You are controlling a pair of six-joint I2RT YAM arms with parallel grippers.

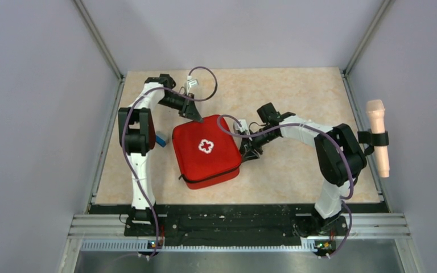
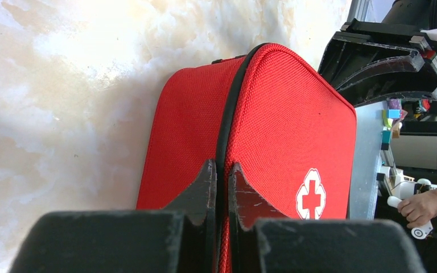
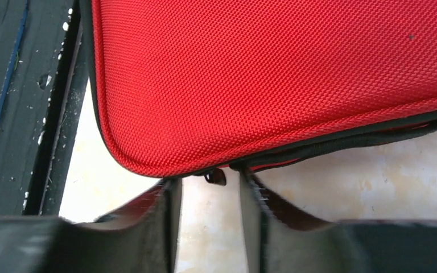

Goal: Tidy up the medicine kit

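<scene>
Between left jaws clenched on its seam (image 2: 226, 125) and released right jaws, medicine kit (image 1: 206, 149).

We see the medicine kit (image 1: 207, 152) in red woven fabric, with a black zip line and a red cross on a white emblem. The table (image 1: 296, 94) is mottled beige.

The medicine kit (image 1: 206, 151) lies lid up near the middle of the table (image 1: 296, 91); the left gripper (image 1: 197, 118) sits at the middle of the kit's far edge, fingertips astride its zip seam (image 2: 226, 114); the right gripper (image 1: 243, 149) sits at the kit's right edge, a zip pull (image 3: 216, 177) between its spread fingers; a strapped cylinder (image 1: 377, 136) hangs well right of the kit.
</scene>
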